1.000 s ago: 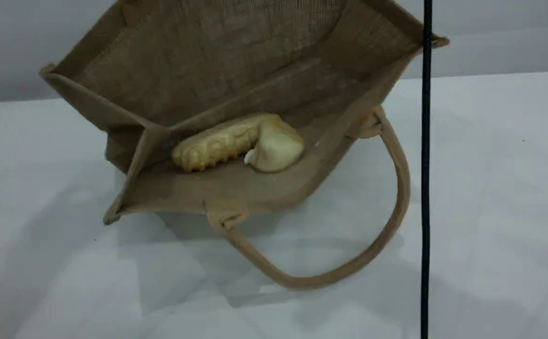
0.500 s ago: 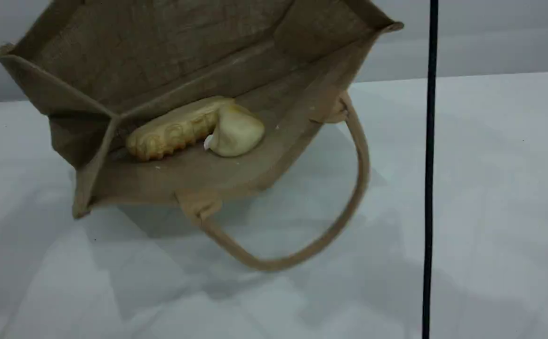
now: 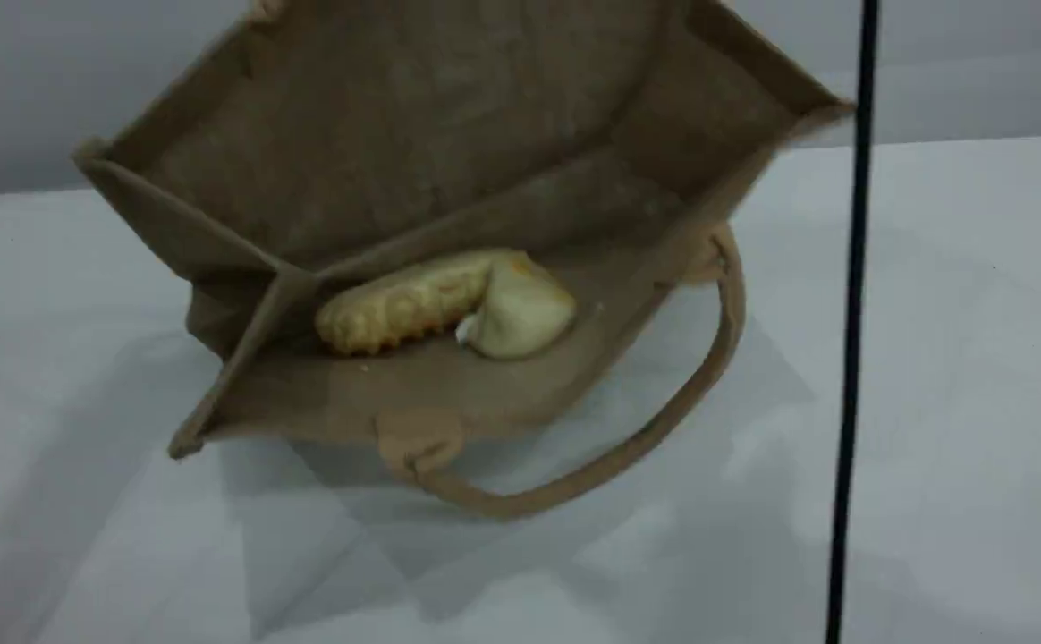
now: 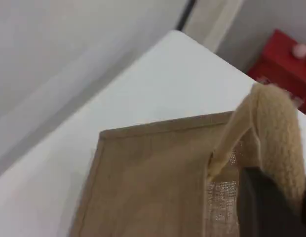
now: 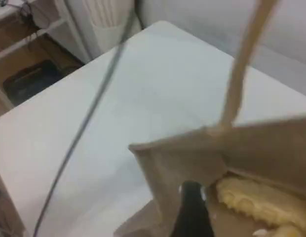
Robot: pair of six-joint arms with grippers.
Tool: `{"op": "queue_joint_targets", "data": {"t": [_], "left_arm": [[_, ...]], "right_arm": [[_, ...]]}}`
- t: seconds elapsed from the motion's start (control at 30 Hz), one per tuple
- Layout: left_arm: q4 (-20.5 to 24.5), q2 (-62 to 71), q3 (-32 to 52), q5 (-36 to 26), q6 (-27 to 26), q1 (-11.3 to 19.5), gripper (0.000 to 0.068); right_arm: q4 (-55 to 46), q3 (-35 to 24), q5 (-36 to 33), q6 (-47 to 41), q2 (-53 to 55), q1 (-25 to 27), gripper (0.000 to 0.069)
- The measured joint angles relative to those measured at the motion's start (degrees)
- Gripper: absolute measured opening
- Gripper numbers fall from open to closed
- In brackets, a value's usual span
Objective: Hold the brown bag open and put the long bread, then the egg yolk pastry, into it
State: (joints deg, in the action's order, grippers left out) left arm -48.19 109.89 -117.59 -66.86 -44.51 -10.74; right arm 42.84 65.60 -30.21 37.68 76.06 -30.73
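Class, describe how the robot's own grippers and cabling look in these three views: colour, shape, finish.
Little shows. The left gripper appears as a dark, nearly black, blocky fingertip with a matte finish. The right gripper shows one slim black fingertip, rounded at its end. A thin black cable hangs straight down the scene view. No markings are legible.

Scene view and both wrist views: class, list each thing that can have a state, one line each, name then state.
brown bag: mouth open toward the camera, tilted, hanging by its upper handle.
long bread: inside the bag, lying on its lower wall.
egg yolk pastry: inside the bag, touching the bread's right end.
lower handle: loose, drooping.
left gripper: shut on the upper handle.
right gripper: open, empty, beside the bag's rim.
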Motion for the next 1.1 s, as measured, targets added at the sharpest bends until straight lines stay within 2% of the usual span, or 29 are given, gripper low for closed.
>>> {"op": "queue_joint_targets", "data": {"t": [0.3, 0.53, 0.87, 0.97, 1.03, 1.1], "left_arm": [[0.0, 7.5, 0.0, -2.1, 0.1, -2.0, 0.0083], [0.0, 13.0, 0.1, -3.1, 0.6, -3.6, 0.0083], [0.0, 18.5, 0.1, -3.0, 6.6, -3.8, 0.0090], [0.0, 18.8, 0.1, -3.0, 6.7, -3.8, 0.0127], [-0.4, 18.6, 0.1, -3.0, 7.2, -3.8, 0.0184], [-0.8, 18.3, 0.1, -3.0, 8.4, -3.8, 0.0273]], "right_arm": [[-17.1, 0.0, -13.7, -14.3, -12.0, 0.0, 0.0479], [-29.2, 0.0, -21.8, -26.7, -22.0, 0.0, 0.0479], [-40.5, 0.0, -35.9, -39.9, -34.4, 0.0, 0.0479], [-42.5, 0.0, -38.8, -42.6, -37.0, 0.0, 0.0479], [-43.4, 0.0, -40.1, -43.7, -38.3, 0.0, 0.0479], [-44.6, 0.0, -40.0, -44.2, -39.1, 0.0, 0.0479]]}}
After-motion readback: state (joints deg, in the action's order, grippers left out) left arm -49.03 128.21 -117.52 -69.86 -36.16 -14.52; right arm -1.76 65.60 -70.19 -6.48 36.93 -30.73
